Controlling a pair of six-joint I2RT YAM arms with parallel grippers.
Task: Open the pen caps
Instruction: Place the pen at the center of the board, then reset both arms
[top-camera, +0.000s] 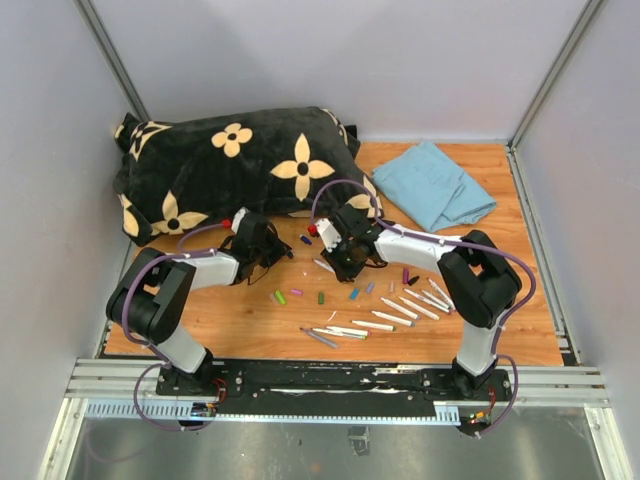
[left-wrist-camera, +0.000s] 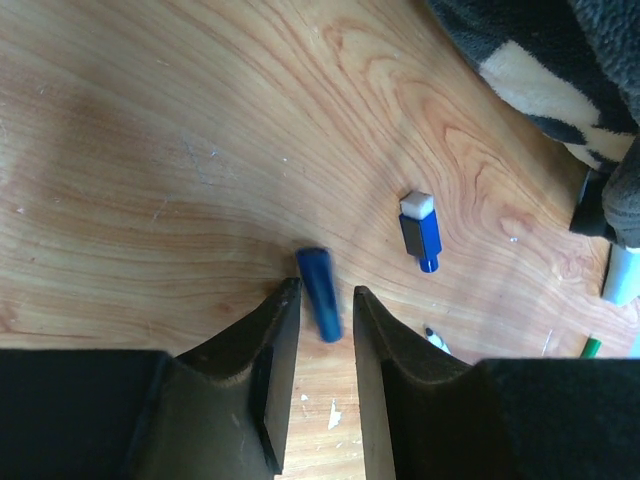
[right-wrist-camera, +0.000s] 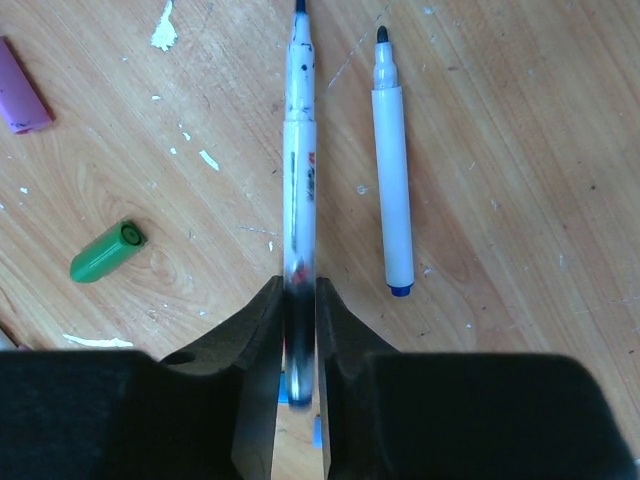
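Observation:
In the left wrist view, a blurred blue pen cap (left-wrist-camera: 320, 295) sits between the tips of my left gripper (left-wrist-camera: 327, 290), with a gap on each side, so the gripper is open. A second blue cap (left-wrist-camera: 421, 238) with a white end lies on the wood beyond it. My right gripper (right-wrist-camera: 298, 282) is shut on the barrel of a white pen (right-wrist-camera: 300, 150), whose bare, ink-stained tip points away. Beside it lies another uncapped pen (right-wrist-camera: 392, 170). A green cap (right-wrist-camera: 106, 252) and a purple cap (right-wrist-camera: 20, 100) lie loose to the left. From above, both grippers (top-camera: 262, 243) (top-camera: 345, 250) hover mid-table.
A black cushion with cream flowers (top-camera: 240, 165) fills the back left, just behind the left gripper. A folded blue cloth (top-camera: 437, 185) lies at the back right. Several uncapped white pens (top-camera: 400, 308) and loose caps (top-camera: 295, 294) are scattered along the front of the wooden table (top-camera: 250, 330).

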